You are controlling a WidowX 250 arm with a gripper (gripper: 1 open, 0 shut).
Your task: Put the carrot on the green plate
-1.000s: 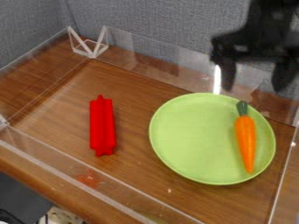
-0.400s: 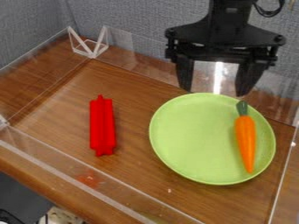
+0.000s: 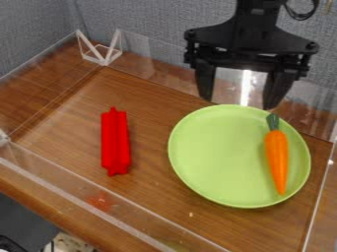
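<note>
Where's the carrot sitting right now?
The carrot lies on the right part of the green plate, stem pointing to the back, just below the open claw.

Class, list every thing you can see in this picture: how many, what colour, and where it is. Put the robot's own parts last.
carrot: one, orange with a dark green stem, lying on the right part of the plate
plate: one, lime green, on the right side of the table
block: one, red and ridged, on the table left of the plate
table: one, brown wood, ringed by low clear walls
corner brace: one, clear, at the far left corner
gripper: one, black, open, above the plate's far edge, holding nothing
</note>
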